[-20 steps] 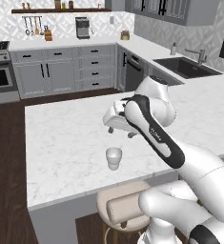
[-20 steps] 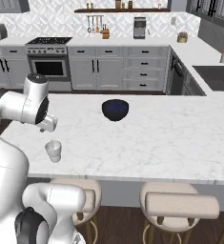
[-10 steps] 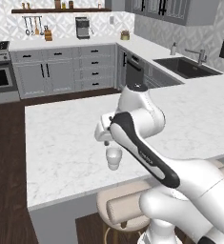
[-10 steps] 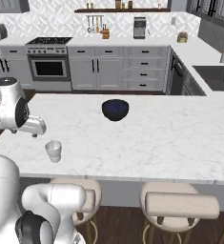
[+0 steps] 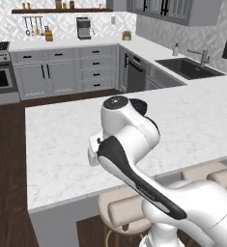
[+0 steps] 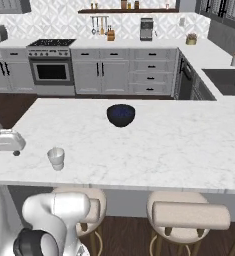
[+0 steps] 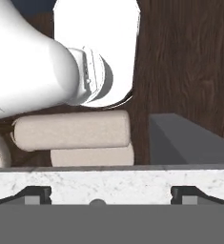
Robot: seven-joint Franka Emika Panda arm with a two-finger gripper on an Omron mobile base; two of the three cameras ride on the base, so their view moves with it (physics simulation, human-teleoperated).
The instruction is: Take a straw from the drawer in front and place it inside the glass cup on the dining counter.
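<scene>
Right base view shows the glass cup [image 6: 56, 158] upright on the marble worktop [image 6: 154, 145], near its front edge, left of and nearer than a dark blue bowl [image 6: 121, 114]. The white hand with the pincer [image 6: 4, 152] sits at the left edge, well left of the cup and apart from it. Hand view has the two dark fingertips [image 7: 35, 194] spread wide apart, nothing between them, over the worktop's edge with beige stools [image 7: 73, 130] beyond. No straw stands in the cup.
</scene>
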